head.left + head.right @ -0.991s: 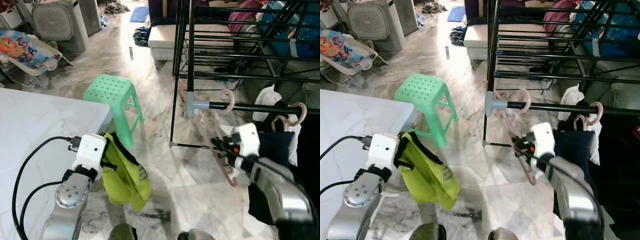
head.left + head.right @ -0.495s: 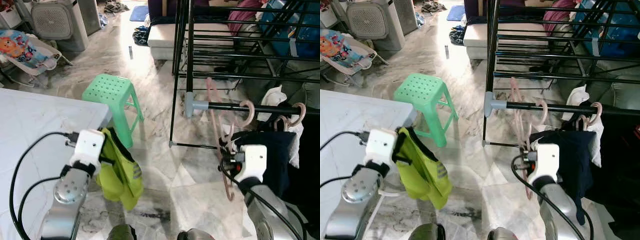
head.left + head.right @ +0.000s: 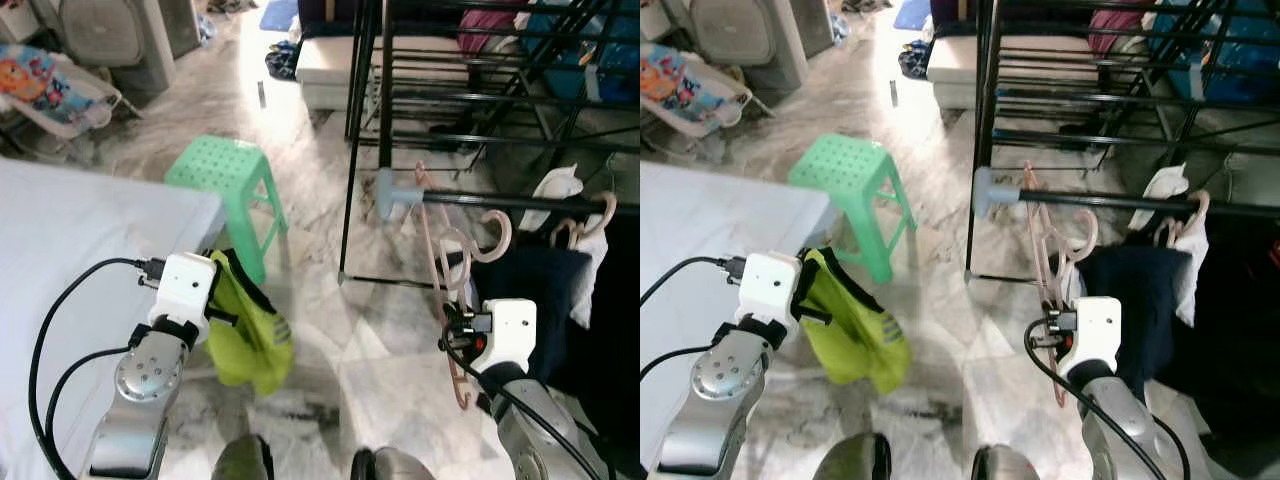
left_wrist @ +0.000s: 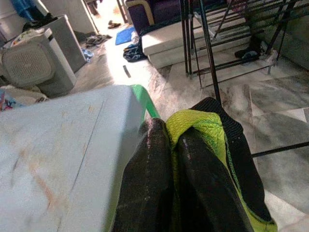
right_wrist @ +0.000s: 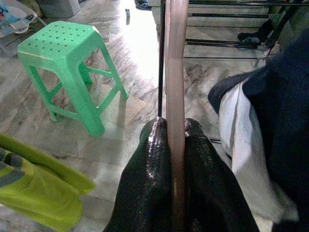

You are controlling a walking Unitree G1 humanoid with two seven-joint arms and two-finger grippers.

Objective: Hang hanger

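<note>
Gripped the pink hanger [image 5: 176, 58] low on its frame with the right gripper [image 5: 175, 124], both black fingers closed narrow against the plastic, below the black rail [image 3: 520, 201] of the drying rack. Looked tilted rather than plumb, with one pink arm reaching up past the rail beside the grey end cap [image 3: 392, 195] and the curved hook sitting just under the rail, a little inboard of that cap. The hook no longer rested on the rail.

Kept the left gripper [image 4: 170, 129] well away from the rail, over by the white table [image 3: 70, 230], its fingers pinched shut on a yellow-green garment [image 3: 245, 330] that drooped toward the floor. Played no part in taking the hanger.

Along the rail, farther from the cap: a dark garment [image 3: 530, 280] just beside the pink hanger, and other pale hangers [image 3: 585, 225] hooked on. Beyond the capped end, well apart from the rail, a green stool [image 3: 225, 175].

Judged to be the step of taking the hanger away: hanger lifted off the rail, still held. Next move probably called for keeping the right fingers closed and carrying the hanger away from the rack without snagging the frame or dragging the dark cloth.
</note>
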